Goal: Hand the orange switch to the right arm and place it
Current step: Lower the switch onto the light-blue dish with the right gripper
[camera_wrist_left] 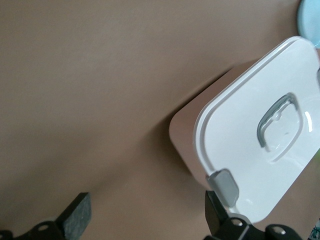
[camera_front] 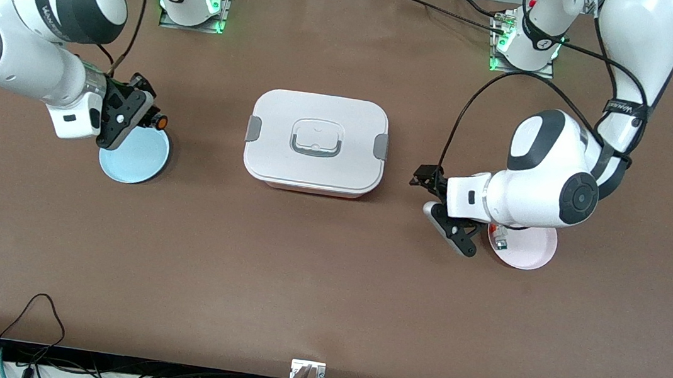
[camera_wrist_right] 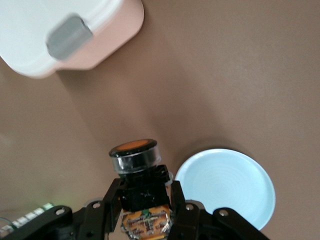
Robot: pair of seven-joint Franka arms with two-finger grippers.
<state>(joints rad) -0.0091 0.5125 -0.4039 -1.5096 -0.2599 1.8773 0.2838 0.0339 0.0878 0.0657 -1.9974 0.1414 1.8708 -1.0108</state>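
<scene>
Landmark: the white lunch box (camera_front: 316, 142), lid on, in the middle of the counter (camera_front: 323, 302).
Right pincer (camera_front: 151, 119): clamped on the orange switch (camera_front: 159, 121), holding it by its black body with the orange face pointing outward — it hangs over the rim of the blue plate (camera_front: 136, 158), which lies toward the right arm's end of the counter from the lunch box.
Left pincer (camera_front: 448, 211): fingers apart and empty, high over the counter between the lunch box and the pink plate (camera_front: 526, 249) (a few small parts lie on that plate, mostly hidden by the arm); this arm waits.
Step in hand: the handover looks finished; the placing is what remains.
Next move: likely to bring the switch over the middle of the blue plate, lower it close, then part the fingers — a small round part may roll if dropped from height.
</scene>
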